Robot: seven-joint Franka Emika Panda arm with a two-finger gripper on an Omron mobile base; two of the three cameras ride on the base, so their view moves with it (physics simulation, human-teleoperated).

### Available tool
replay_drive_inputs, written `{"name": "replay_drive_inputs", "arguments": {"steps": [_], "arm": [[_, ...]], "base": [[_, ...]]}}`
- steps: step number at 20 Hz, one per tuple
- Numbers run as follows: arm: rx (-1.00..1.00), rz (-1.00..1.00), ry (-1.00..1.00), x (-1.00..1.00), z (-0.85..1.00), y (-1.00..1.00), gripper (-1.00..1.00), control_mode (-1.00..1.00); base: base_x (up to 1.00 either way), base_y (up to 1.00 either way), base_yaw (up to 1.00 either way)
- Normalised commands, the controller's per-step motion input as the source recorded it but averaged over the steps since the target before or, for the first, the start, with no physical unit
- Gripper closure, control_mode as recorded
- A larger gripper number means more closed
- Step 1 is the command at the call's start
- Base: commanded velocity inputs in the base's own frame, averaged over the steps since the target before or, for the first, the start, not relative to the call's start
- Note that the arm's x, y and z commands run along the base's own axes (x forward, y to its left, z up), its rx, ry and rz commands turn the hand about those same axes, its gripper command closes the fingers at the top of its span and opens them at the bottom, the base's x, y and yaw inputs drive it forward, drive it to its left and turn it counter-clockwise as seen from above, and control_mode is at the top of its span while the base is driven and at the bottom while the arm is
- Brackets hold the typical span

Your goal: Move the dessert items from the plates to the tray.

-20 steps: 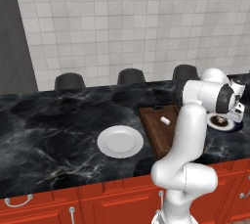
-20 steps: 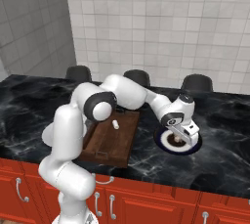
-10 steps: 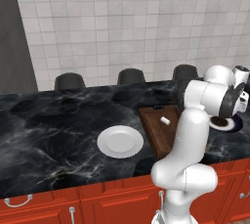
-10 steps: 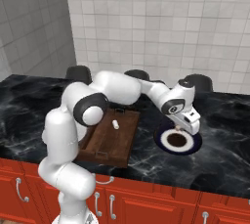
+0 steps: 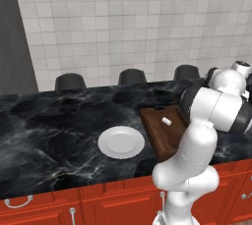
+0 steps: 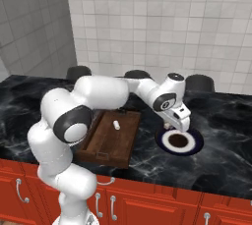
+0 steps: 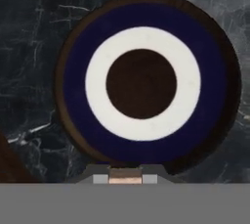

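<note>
Tan lump (image 7: 125, 174) (apparently pinched by gripper (image 7: 125, 177)) above navy-rimmed plate (image 7: 73, 96).

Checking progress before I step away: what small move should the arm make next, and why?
Probably swing the gripper toward the tray: it seems shut on the tan piece above the bare navy-rimmed plate, and the white piece already lies there.

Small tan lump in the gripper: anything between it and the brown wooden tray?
Nothing visible. Only bare black marble counter separates the gripper from the wooden tray; the stubby white oblong lies in its far half.
</note>
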Motion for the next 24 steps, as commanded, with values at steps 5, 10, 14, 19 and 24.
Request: {"name": "replay_drive_inputs", "arguments": {"steps": [5,10,14,19,24], "arm": [[0.00,0.00,0.00,-0.53,0.13,0.74,1.00,-1.00],[0.00,0.00,0.00,-0.43,0.10,0.79,1.00,-1.00],[0.00,0.01,0.00,-0.20,0.00,0.84,1.00,-1.00],[0.00,0.02,0.00,-0.04,0.00,0.81,1.00,-1.00],[0.03,0.04,0.00,0.00,-0.04,0.66,1.00,-1.00]], "base": [[0.00,0.00,0.00],[0.00,0.00,0.00],[0.00,0.00,0.00],[0.00,0.00,0.00],[0.00,0.00,0.00]]}}
